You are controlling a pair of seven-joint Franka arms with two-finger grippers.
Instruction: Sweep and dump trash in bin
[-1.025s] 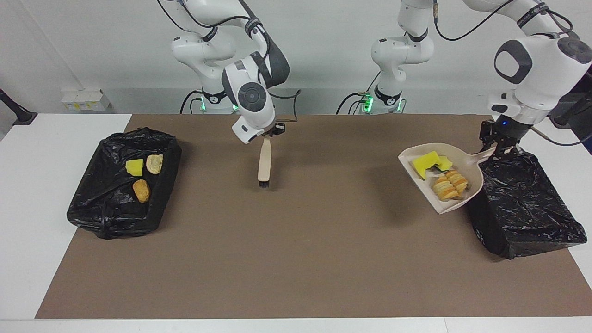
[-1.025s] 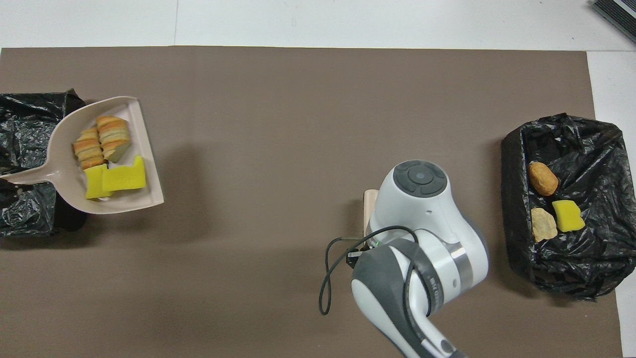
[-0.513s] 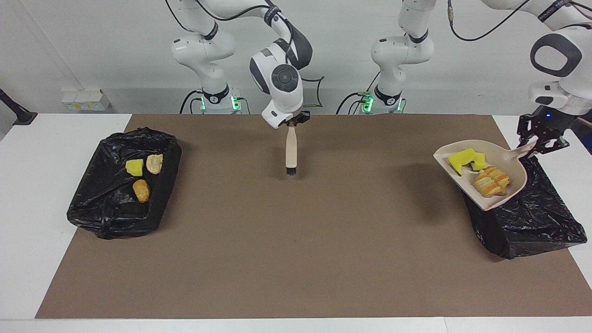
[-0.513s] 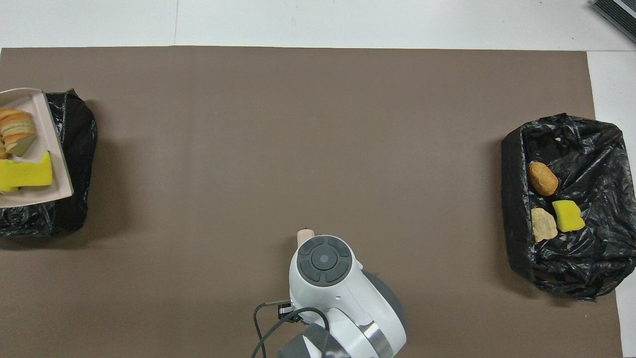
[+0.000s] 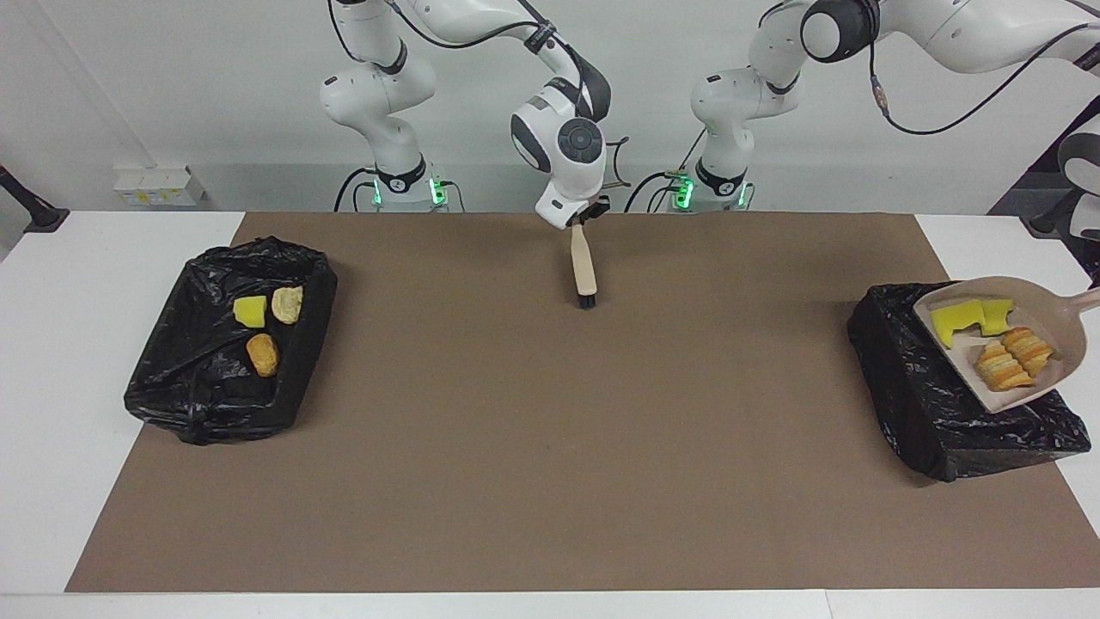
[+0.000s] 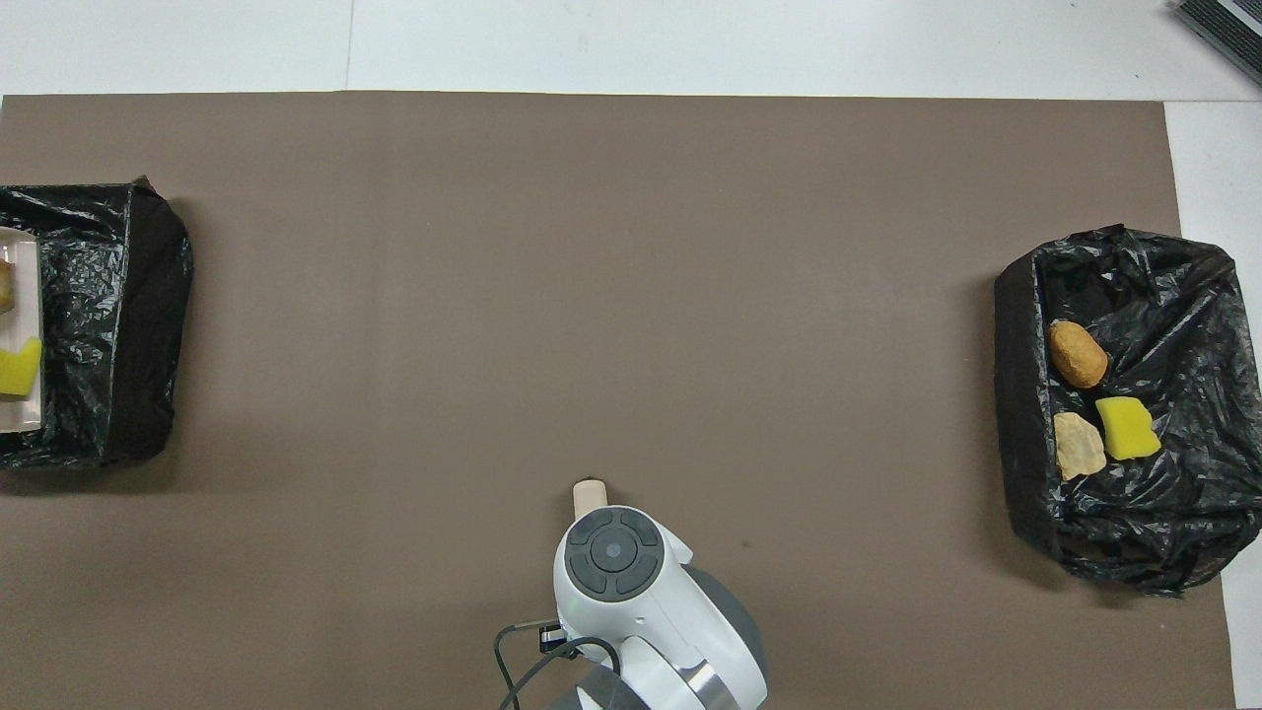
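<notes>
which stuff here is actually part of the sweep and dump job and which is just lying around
Part of the job:
- dustpan with four trash scraps on it, raised over the black-lined bin at the left arm's end
- brush hanging from the right gripper
- second black-lined bin holding three scraps

Just lying about:
- white box by the wall
- brown mat

Robotics lab setup, not a home or kitchen: two white Franka arms (image 5: 378,77) are bolted at the 12 o'clock edge of a white table (image 5: 77,344), bases lit green, cabling left exposed. A plain brown mat (image 5: 550,430) is laid over the tabletop, with black-bagged bins (image 5: 215,387) staged at 9 and 3 o'clock. Bare white walls and a wall-mounted socket box (image 5: 159,185) at about 10 o'clock are seen, with nothing domestic around.
</notes>
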